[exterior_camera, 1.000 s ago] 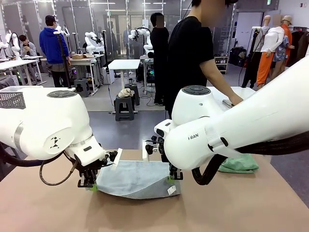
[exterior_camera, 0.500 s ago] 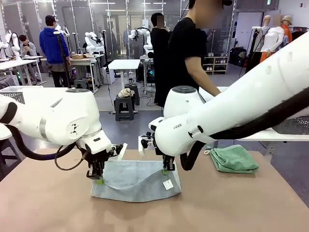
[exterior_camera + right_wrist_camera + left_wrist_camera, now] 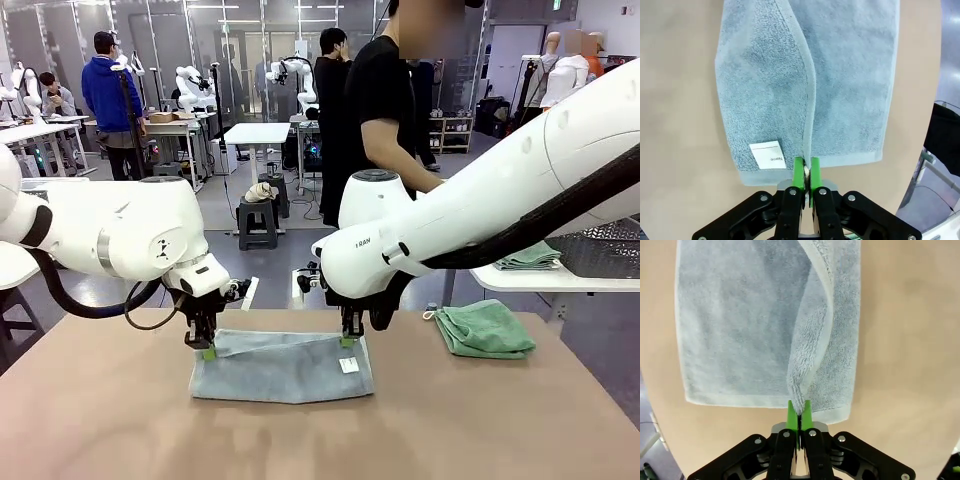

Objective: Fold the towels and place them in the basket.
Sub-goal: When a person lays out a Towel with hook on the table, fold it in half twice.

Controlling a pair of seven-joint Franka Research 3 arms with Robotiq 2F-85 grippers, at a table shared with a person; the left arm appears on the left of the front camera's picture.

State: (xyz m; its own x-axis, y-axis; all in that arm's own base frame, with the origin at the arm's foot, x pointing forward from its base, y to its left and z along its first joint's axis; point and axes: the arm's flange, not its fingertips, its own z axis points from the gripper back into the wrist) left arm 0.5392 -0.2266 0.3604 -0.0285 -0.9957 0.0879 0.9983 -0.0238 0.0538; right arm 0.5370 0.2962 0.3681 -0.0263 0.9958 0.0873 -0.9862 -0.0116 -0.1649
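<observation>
Inside left claw (image 3: 798, 409), blue-grey towel (image 3: 740, 330) edge

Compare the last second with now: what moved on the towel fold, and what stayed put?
The left claw and right claw carried the pinched edge of the blue-grey towel toward the far side of the table and down, so it now lies nearly flat, folded over itself. Neither let go: both stay shut on that edge. The green towel stayed at the right.
</observation>
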